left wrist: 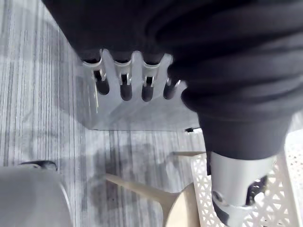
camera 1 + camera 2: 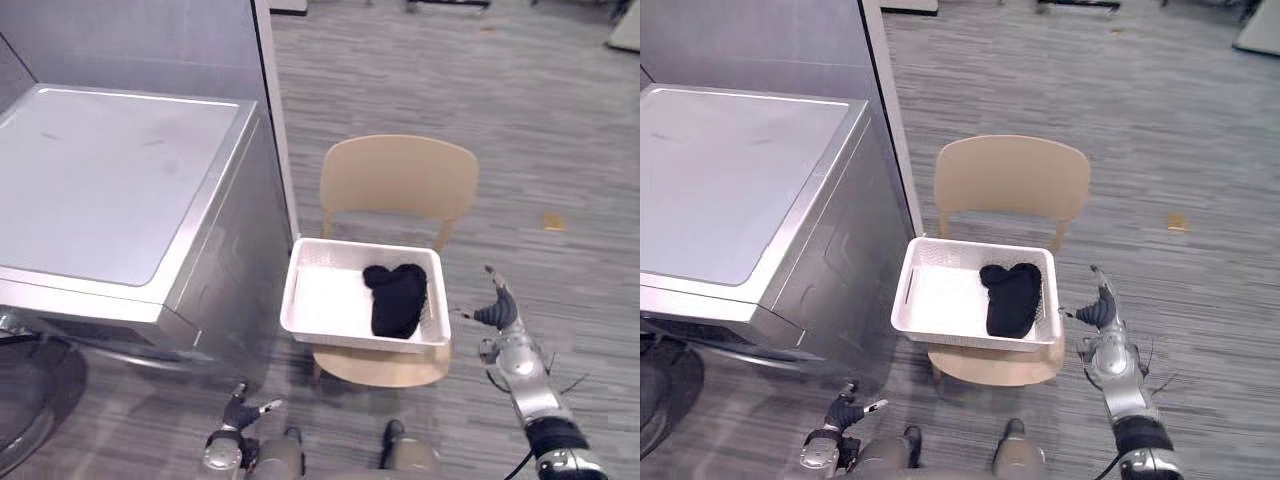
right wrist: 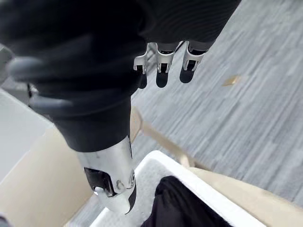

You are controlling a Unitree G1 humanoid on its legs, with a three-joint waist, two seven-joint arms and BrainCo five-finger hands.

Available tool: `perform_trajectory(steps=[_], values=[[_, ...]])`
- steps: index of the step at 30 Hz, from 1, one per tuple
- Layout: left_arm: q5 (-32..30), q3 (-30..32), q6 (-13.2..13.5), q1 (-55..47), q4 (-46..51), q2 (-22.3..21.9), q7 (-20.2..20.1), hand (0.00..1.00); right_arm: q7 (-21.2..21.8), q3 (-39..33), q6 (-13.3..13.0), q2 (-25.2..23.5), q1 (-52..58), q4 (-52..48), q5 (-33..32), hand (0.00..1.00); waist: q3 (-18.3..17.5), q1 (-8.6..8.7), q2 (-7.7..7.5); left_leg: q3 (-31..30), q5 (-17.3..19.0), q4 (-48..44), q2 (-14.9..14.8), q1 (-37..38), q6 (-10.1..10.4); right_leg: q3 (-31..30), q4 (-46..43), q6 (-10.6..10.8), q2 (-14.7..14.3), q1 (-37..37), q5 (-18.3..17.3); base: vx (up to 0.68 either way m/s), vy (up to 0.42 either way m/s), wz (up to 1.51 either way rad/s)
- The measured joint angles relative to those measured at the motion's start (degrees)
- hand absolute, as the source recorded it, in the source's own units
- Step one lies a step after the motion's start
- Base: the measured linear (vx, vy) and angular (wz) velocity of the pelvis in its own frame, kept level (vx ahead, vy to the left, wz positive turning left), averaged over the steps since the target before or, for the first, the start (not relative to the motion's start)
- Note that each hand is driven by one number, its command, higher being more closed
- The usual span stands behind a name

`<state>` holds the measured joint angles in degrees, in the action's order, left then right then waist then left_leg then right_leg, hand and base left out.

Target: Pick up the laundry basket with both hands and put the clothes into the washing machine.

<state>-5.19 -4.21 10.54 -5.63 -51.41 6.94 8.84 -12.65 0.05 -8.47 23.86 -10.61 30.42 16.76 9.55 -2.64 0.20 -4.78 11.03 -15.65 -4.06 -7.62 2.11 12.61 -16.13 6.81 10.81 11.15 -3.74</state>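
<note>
I see a white laundry basket (image 2: 325, 300) sitting on the seat of a pale wooden chair (image 2: 400, 180) in the middle of the scene. A bundle of black clothes (image 2: 397, 298) lies inside the basket, in its right half; the left half is bare white.

To the left of the chair stands a silver-grey washing machine (image 2: 100, 180), with its flat top facing up and its right side close to the basket's left rim.

My right robot hand (image 2: 500, 312) hangs just beside the basket's right rim, apart from it. Its fingers (image 3: 161, 66) are straight and spread wide, the thumb points toward the basket, and it holds nothing.

My left robot hand (image 2: 237, 412) is low and near, in front of the washing machine's right corner and well apart from the basket. Its fingers (image 1: 123, 78) are also straight and open, and it holds nothing.

Grey striped floor (image 2: 520, 120) lies all around, with a small tan scrap (image 2: 553, 222) on it to the right of the chair.
</note>
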Motion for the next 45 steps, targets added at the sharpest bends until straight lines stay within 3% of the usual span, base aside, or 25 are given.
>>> perform_trajectory(steps=[4, 9, 15, 19, 27, 34, 35, 40, 45], values=[[-0.1, 0.1, 0.4, 0.3, -0.3, -1.3, -0.1, 0.0, 0.7, 4.6, 0.0, 0.3, -5.0, 2.4, 1.4, 0.0, 0.5, 0.1, 0.98, -3.2, -3.1, 4.1, -2.1, -2.4, 4.4, 4.6, 2.4, -1.2, -2.3, 0.4, 0.8, 0.05, -0.206, 0.44], [-0.1, -0.1, 1.4, 4.3, 0.1, -1.7, -0.1, 0.0, 0.8, 8.5, 0.0, 0.2, -16.9, 12.9, 1.8, 0.0, 6.1, -1.58, 0.54, -7.4, -8.9, 6.7, -1.9, -6.4, 5.4, 10.4, 5.1, -2.9, -2.5, 0.4, 2.0, -0.03, -0.1, 0.63], [0.5, -0.1, 2.4, 6.7, 1.3, -2.0, 0.0, 0.0, 0.6, 10.6, 0.2, -1.7, -26.1, 23.5, 1.7, 0.0, 10.2, -4.74, 1.74, -10.0, -13.7, 10.8, -1.4, -9.7, 5.6, 13.1, 6.4, -3.9, -2.5, 2.7, 3.3, -0.1, -0.034, 0.35], [1.3, -0.1, 2.4, 8.1, 1.3, -2.0, 0.2, 0.0, -0.5, 10.3, 2.2, -1.0, -31.7, 29.5, 1.8, 0.0, 12.7, -4.7, 3.19, -10.8, -15.2, 13.6, -1.6, -11.0, 4.3, 14.3, 5.1, -3.9, -1.7, 4.9, 3.3, -0.15, 0.009, 0.22], [5.2, -2.6, 2.4, 10.8, 0.5, -1.9, 4.4, 0.0, -8.2, 2.5, 7.8, 3.0, -41.4, 39.9, 6.6, 0.0, 15.4, -5.64, 5.42, -10.9, -19.0, 18.0, -1.1, -14.7, 3.6, 13.2, 2.7, -3.7, -0.5, 11.6, 3.8, -0.08, -0.015, 0.01], [7.4, -6.0, 2.4, 13.6, -0.5, -3.2, 6.2, 0.0, -10.0, 1.3, 8.9, 5.5, -46.1, 43.5, 9.1, 0.0, 16.8, -5.86, 6.11, -10.8, -20.3, 19.7, -0.8, -15.9, 3.4, 12.2, 2.4, -3.7, -0.1, 14.2, 4.2, 0.02, -0.053, -0.03], [7.4, -6.6, 2.5, 14.2, -0.7, -3.4, 6.2, 0.0, -9.9, 1.2, 9.0, 5.5, -46.4, 43.6, 9.1, 1.0, 17.2, -5.93, 6.3, -10.9, -20.3, 19.7, -0.8, -15.9, 3.4, 12.2, 2.4, -3.7, -0.1, 14.2, 4.2, 0.02, -0.05, 0.05], [7.4, -7.4, 2.4, 15.5, -0.9, -4.1, 5.9, 0.0, -7.5, 0.4, 9.0, 4.7, -48.1, 44.6, 5.5, 1.0, 17.4, -5.98, 6.53, -10.9, -20.3, 19.7, -0.7, -16.5, 3.4, 12.2, 2.9, -3.7, -0.1, 14.4, 4.2, 0.0, -0.05, 0.02], [7.4, -7.4, 2.2, 15.8, -0.9, -4.2, 4.0, 0.0, -2.9, 0.5, 6.7, 3.4, -47.9, 42.3, -8.7, 1.0, 17.5, -6.01, 6.68, -11.0, -20.3, 19.7, -0.3, -16.4, 3.4, 12.1, 2.9, -3.7, -0.1, 14.4, 4.1, -0.03, -0.045, 0.0]])
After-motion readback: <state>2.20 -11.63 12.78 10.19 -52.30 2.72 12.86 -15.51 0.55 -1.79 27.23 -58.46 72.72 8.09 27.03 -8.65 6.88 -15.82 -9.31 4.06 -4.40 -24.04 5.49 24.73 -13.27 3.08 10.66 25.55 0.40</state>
